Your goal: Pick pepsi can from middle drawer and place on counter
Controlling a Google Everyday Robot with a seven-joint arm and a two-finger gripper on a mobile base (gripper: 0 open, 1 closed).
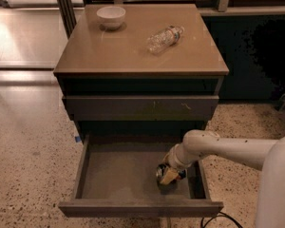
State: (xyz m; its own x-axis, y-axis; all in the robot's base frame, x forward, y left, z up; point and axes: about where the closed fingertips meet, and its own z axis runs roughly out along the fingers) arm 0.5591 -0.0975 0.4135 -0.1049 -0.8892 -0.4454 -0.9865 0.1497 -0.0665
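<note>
The middle drawer (123, 175) is pulled open below the cabinet, showing its flat grey floor. The pepsi can (161, 171) is dark blue with a silver end and is in the drawer's right front part. My gripper (168, 175) reaches down into the drawer from the right on a white arm. It is shut on the can, with a tan finger (170, 176) across its side, and the can is just above the drawer floor. The counter (133, 46) is the glossy tan top of the cabinet, above.
A white bowl (111, 16) stands at the counter's back left. A clear plastic water bottle (165, 38) lies on the counter's right half. A closed drawer front with pale scratches (140, 107) sits above the open drawer. Speckled floor surrounds the cabinet.
</note>
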